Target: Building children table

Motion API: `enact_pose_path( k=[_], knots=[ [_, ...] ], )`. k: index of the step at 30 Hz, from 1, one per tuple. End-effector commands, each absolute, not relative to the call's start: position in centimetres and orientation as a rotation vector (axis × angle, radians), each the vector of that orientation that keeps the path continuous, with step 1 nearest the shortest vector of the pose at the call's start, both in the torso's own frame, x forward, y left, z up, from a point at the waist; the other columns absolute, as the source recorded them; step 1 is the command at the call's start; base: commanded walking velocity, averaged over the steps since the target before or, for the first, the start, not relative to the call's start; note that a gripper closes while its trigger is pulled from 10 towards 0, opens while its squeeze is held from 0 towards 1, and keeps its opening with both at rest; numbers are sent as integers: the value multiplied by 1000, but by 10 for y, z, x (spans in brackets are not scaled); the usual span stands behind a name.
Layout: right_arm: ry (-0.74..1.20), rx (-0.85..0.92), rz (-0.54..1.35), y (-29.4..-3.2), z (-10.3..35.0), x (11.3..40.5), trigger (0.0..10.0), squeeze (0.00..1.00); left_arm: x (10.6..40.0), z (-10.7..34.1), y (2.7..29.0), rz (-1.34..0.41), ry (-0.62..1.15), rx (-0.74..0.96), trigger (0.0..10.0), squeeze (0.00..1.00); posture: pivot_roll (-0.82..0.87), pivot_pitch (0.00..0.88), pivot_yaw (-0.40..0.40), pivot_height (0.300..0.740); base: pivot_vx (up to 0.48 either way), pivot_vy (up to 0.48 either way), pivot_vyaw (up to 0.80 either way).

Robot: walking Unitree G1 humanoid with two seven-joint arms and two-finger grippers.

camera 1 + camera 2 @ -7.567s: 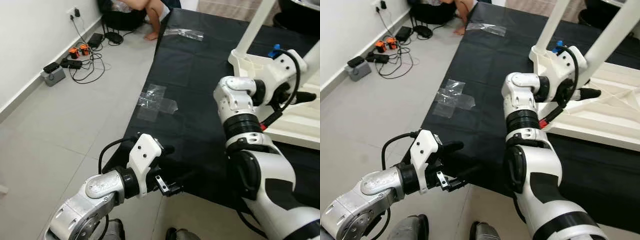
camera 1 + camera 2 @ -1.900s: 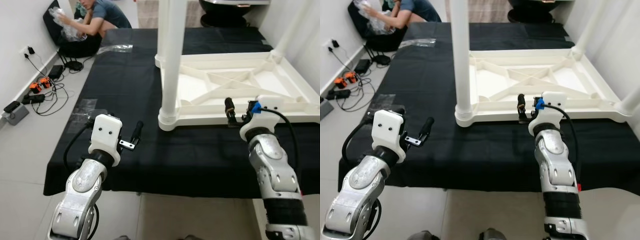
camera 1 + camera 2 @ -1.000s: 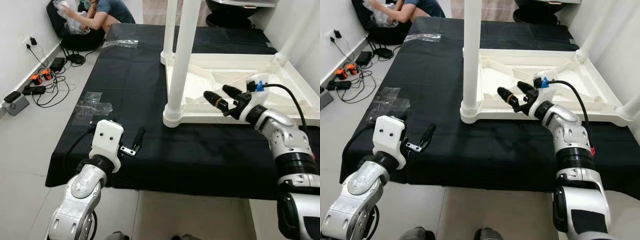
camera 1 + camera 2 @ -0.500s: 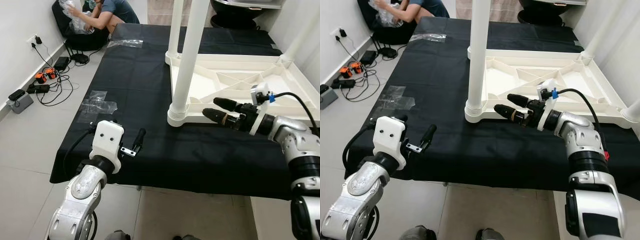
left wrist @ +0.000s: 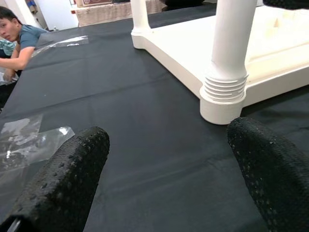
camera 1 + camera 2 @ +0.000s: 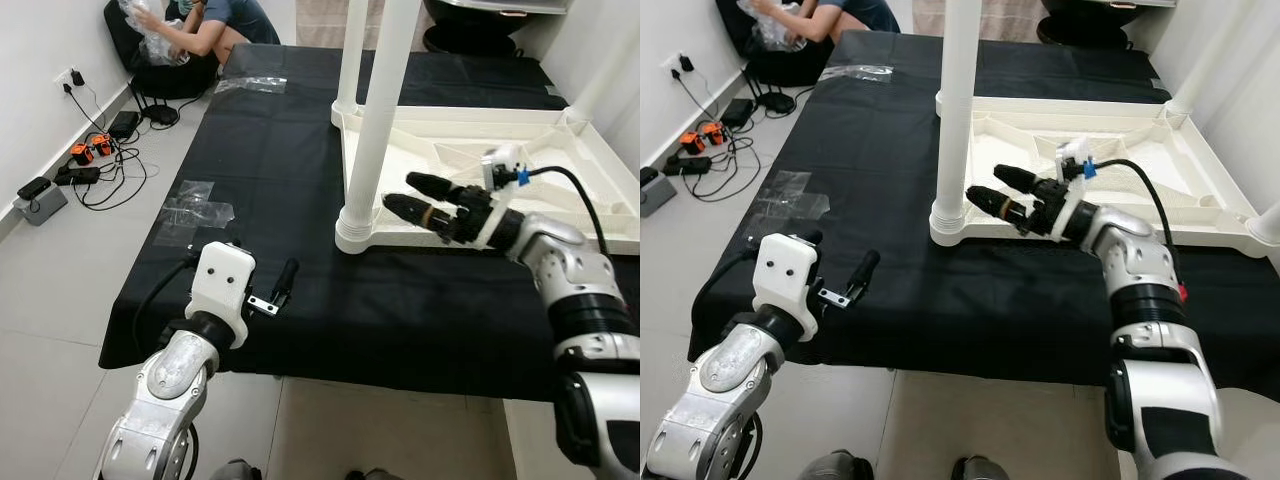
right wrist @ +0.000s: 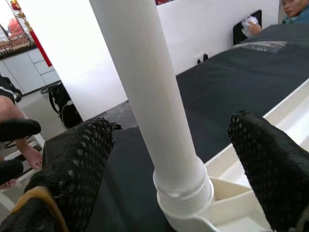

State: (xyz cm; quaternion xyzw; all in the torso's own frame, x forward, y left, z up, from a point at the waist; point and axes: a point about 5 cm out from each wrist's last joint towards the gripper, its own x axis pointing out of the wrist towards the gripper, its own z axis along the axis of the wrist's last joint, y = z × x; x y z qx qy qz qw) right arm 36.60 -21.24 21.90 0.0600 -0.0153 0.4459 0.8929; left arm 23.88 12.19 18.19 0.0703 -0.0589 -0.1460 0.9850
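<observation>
A white plastic children's table (image 6: 500, 160) lies upside down on a black cloth (image 6: 270, 170). Its near-left leg (image 6: 378, 120) stands upright, screwed into a ribbed socket (image 6: 358, 228). My right gripper (image 6: 400, 192) is open just right of this leg's lower part, one finger on each side of it in the right wrist view, not touching the leg (image 7: 149, 92). My left gripper (image 6: 280, 285) hovers open and empty over the cloth's near-left edge, pointing toward the same leg (image 5: 231, 43).
A person (image 6: 205, 25) crouches at the cloth's far-left corner with a plastic bag. Cables and chargers (image 6: 85, 160) lie on the tiled floor at left. Clear plastic wrap (image 6: 195, 212) lies on the cloth. Other table legs (image 6: 350, 50) stand further back.
My right gripper has swung left from beside the table's front rim, and its open fingers now flank the near-left leg. The left arm has also moved.
</observation>
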Motion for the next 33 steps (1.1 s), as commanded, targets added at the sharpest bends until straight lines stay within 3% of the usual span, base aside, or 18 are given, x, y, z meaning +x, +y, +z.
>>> enact_pose_path(
  k=[1, 16, 33],
  knots=[
    [-76, 127, 932, -212, 227, 367, 10000, 0, 235, 183, 121, -294, -121, 142, 10000, 0, 91, 154, -68, 740, 0, 0, 0],
    [-152, 166, 1012, -180, 235, 373, 10000, 0, 234, 183, 119, -309, -118, 134, 10000, 0, 92, 160, -67, 740, 0, 0, 0],
    [-176, 160, 931, -166, 238, 383, 10000, 0, 235, 185, 117, -309, -125, 133, 10000, 0, 91, 158, -71, 740, 0, 0, 0]
  ],
)
